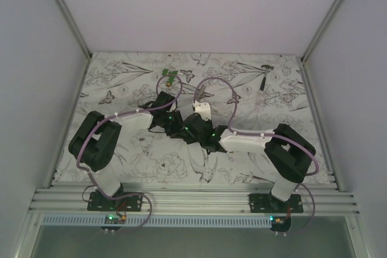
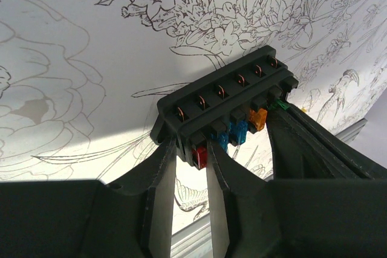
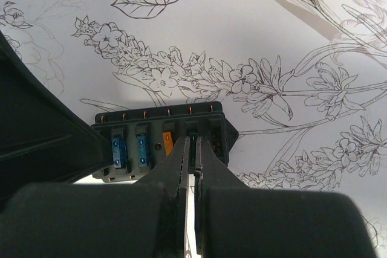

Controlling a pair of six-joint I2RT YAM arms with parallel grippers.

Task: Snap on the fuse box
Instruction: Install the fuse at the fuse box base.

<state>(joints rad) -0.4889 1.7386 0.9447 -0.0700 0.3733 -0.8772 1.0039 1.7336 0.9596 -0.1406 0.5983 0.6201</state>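
Left fingers (image 2: 162, 170) grip fuse box (image 2: 230, 98); right fingers (image 3: 179, 170) closed.

We saw a robotics lab cell: plain white walls (image 1: 36, 58) boxed in a flower-printed worktop (image 1: 163, 167), with a left arm (image 1: 100, 143) and a right arm (image 1: 284, 149) bolted to an aluminium rail (image 1: 193, 199).

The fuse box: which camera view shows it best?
Left wrist: the fuse box fills the centre, terminals and coloured fuses clear. Right wrist shows its face partly behind the right claw. Top view barely shows it.
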